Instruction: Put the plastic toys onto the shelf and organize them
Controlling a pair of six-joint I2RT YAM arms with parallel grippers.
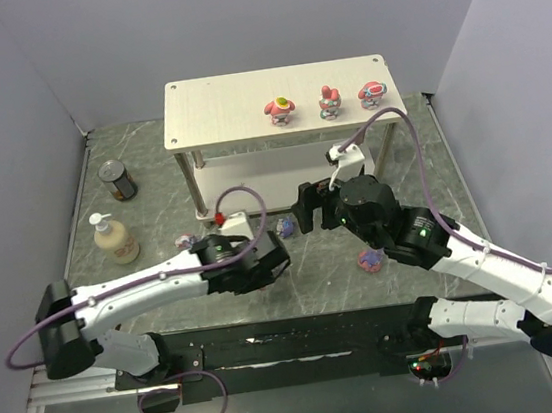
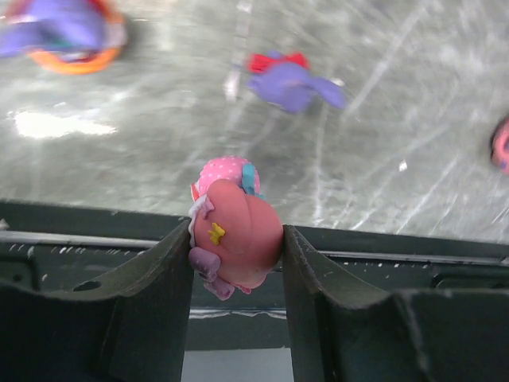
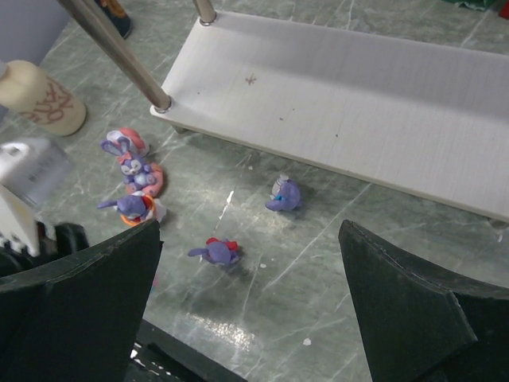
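Left gripper [image 2: 237,240] pinches a pink toy [image 2: 238,227]; right gripper [image 3: 249,228] gapes wide.

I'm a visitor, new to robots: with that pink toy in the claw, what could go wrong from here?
The pink toy sits at the very tips of the left gripper, so it might slip out. The right gripper hangs open close by, in front of the shelf; the arms could bump.
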